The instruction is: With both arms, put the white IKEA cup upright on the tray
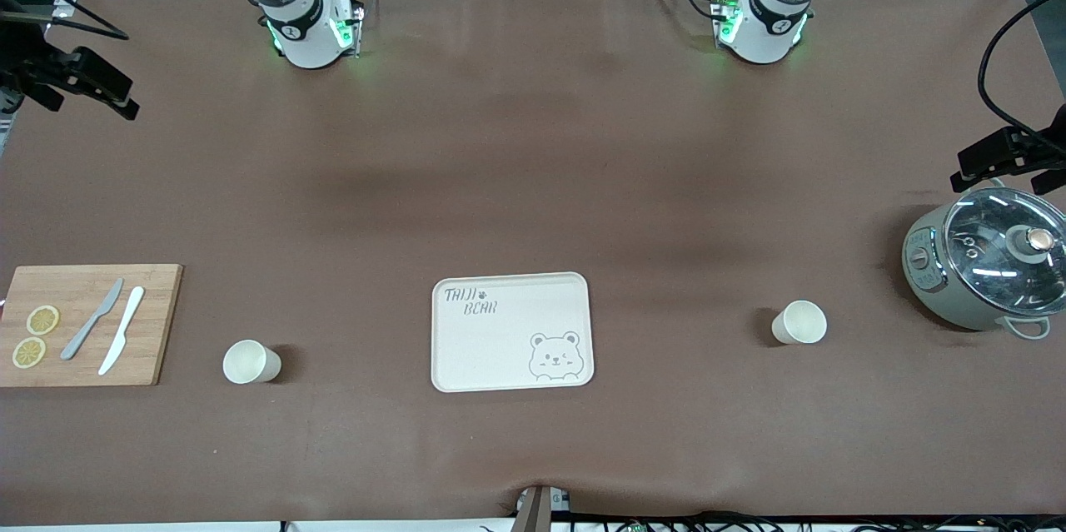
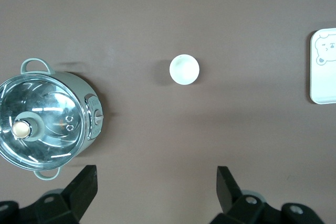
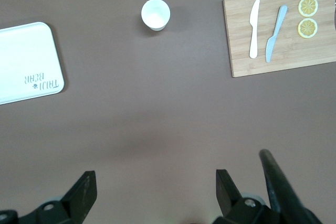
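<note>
A cream tray [image 1: 500, 349] with "TAIJI BEAR" lettering and a bear face lies near the front middle of the table. One white cup [image 1: 250, 362] stands upright toward the right arm's end, and also shows in the right wrist view [image 3: 155, 13]. A second white cup [image 1: 799, 322] stands upright toward the left arm's end, and also shows in the left wrist view [image 2: 184, 70]. My left gripper [image 2: 156, 184] is open and empty, high over bare table. My right gripper [image 3: 156, 187] is open and empty, high over bare table. Both grippers show in the front view. The tray's edge shows in both wrist views [image 2: 324, 77] [image 3: 26, 61].
A grey pot with a glass lid [image 1: 991, 266] stands at the left arm's end, beside the second cup. A wooden cutting board [image 1: 150, 324] with two knives and two lemon slices lies at the right arm's end. My black grippers [image 1: 83, 78] [image 1: 1008, 153] reach in at both table ends.
</note>
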You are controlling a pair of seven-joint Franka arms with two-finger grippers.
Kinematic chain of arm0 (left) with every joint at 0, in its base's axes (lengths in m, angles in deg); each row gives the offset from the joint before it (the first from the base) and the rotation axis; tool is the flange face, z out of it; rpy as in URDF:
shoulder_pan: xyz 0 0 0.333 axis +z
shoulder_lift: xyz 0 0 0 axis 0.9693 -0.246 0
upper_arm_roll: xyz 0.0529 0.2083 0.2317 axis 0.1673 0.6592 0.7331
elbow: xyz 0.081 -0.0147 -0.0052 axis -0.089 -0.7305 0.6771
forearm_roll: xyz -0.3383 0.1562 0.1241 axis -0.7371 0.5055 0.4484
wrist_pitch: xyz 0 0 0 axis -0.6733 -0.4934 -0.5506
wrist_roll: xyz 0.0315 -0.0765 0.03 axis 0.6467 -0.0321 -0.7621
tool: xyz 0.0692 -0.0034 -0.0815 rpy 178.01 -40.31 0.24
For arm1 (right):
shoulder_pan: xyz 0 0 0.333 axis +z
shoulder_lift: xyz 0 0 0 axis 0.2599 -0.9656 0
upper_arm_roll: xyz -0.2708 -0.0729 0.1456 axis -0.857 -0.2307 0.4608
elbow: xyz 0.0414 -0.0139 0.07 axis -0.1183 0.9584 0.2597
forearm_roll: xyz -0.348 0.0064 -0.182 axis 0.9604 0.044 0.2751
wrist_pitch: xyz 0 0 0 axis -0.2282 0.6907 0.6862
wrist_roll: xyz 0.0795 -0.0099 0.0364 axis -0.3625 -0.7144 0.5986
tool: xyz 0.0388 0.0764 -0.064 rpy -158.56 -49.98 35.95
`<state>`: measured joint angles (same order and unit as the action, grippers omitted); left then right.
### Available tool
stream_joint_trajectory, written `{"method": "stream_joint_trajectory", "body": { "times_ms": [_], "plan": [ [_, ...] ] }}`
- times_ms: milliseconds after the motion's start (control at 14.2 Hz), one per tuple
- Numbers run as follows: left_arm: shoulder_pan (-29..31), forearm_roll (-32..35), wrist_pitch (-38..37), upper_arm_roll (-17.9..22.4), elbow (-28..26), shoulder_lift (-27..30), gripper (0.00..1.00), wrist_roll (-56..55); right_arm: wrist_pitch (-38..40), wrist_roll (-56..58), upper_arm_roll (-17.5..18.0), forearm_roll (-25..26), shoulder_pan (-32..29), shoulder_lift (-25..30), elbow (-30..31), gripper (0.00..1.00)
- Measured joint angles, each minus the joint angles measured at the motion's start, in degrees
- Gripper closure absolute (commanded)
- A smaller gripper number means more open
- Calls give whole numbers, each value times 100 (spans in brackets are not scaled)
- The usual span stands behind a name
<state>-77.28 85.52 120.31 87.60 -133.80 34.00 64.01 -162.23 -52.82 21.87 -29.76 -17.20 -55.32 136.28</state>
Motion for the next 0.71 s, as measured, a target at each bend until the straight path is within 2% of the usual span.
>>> {"method": "stream_joint_trajectory", "body": {
  "times_ms": [705],
  "plan": [
    [0, 0, 0, -2, -37, -12, 0, 0, -41, -109, -3, 0, 102, -15, 46, 0]
  ]
}}
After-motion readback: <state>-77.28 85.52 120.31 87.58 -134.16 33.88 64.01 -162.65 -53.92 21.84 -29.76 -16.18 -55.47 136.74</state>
